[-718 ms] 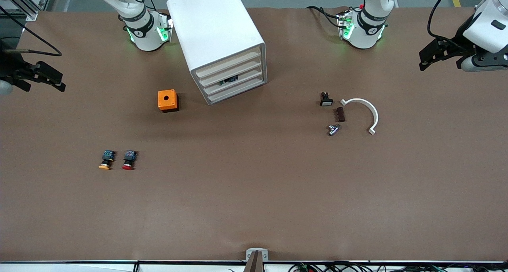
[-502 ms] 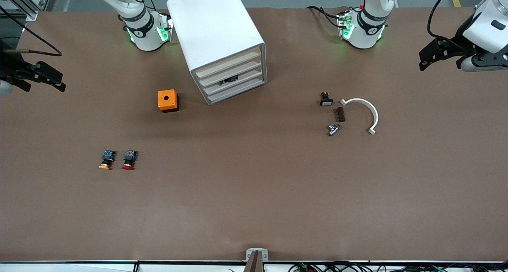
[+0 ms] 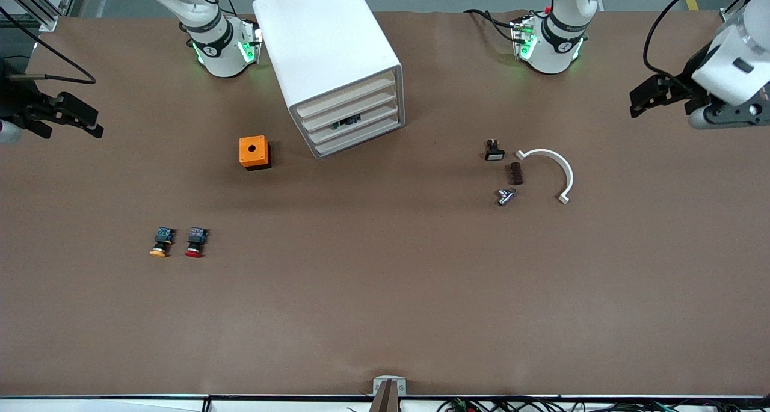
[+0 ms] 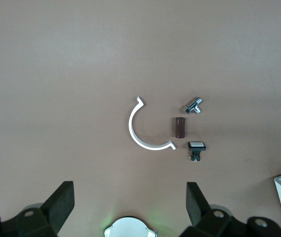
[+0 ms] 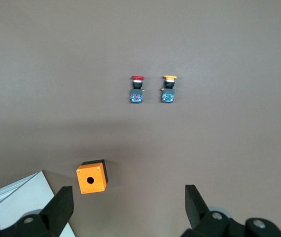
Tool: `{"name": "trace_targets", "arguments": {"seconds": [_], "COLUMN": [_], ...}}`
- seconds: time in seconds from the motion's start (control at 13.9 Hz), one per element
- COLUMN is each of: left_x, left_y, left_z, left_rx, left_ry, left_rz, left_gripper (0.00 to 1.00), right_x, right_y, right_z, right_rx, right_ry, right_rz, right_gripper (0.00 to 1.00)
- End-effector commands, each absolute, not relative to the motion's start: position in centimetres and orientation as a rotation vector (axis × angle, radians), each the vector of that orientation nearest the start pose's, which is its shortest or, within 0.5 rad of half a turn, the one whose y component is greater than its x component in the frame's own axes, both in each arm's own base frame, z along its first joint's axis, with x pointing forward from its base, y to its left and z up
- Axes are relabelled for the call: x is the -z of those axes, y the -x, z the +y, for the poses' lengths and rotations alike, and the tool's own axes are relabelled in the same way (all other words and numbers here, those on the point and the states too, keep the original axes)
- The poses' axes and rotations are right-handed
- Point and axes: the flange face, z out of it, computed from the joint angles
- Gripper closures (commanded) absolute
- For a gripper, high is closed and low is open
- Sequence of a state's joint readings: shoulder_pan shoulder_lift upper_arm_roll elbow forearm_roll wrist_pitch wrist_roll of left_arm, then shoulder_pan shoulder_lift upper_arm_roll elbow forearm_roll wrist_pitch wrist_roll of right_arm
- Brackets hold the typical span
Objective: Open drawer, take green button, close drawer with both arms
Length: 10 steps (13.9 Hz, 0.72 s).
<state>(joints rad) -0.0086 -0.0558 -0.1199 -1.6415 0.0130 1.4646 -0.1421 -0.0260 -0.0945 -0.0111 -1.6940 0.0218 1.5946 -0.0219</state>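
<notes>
The white cabinet (image 3: 328, 57) stands between the arm bases, its three cream-fronted drawers (image 3: 351, 116) all shut. A small dark-and-blue thing (image 3: 348, 121) shows through the gap at the third drawer from the top; I cannot tell its cap colour, so the green button is not clearly in view. My left gripper (image 3: 643, 96) is open and empty, up over the left arm's end of the table; its own view (image 4: 129, 202) shows the white clip and the small things near it on the table below. My right gripper (image 3: 84, 118) is open and empty over the right arm's end; its own view (image 5: 129, 202) looks down beside the orange box.
An orange box (image 3: 254, 152) with a hole sits beside the cabinet. The yellow-capped button (image 3: 160, 242) and the red-capped button (image 3: 195, 242) lie nearer the front camera. A white C-shaped clip (image 3: 550, 170), a brown block (image 3: 515, 173), a metal piece (image 3: 505, 196) and a small black switch (image 3: 494, 150) lie toward the left arm's end.
The left arm has shifted a little, its gripper moving slightly inward over the table. The right gripper has edged slightly inward too. Nothing on the table has moved.
</notes>
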Motion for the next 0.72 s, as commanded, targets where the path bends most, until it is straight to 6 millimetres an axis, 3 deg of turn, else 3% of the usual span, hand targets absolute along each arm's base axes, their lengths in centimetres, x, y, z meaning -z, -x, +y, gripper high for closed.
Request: {"name": "trace_targets", "arguments": {"seconds": [0.0, 0.22, 0.43, 0.65], "left_x": [-58.4, -53.4, -46.9, -40.8], "left_y": [-54.3, -56.8, -58.5, -58.6], "left_z": [-7.9, -10.4, -15.1, -21.2], "left_rx": [-0.259, -0.327, -0.500, -0.582], "left_ry": [3.090, 3.082, 3.023, 2.867], "left_rz": [-0.019, -0.206, -0.679, -0.980], "left_gripper": [0.00, 0.00, 0.00, 0.00], "right_x": [-62.2, -62.0, -62.0, -61.9], "right_y": [-51.8, -51.7, -51.6, -51.6], "right_z": [-1.8, -1.9, -1.9, -1.9], "right_rx": [-0.007, -0.031, -0.038, -0.045], "right_ry": [3.101, 3.100, 3.100, 3.100], "right_rz": [0.027, 0.027, 0.029, 0.027], "right_gripper": [0.00, 0.00, 0.00, 0.00]}}
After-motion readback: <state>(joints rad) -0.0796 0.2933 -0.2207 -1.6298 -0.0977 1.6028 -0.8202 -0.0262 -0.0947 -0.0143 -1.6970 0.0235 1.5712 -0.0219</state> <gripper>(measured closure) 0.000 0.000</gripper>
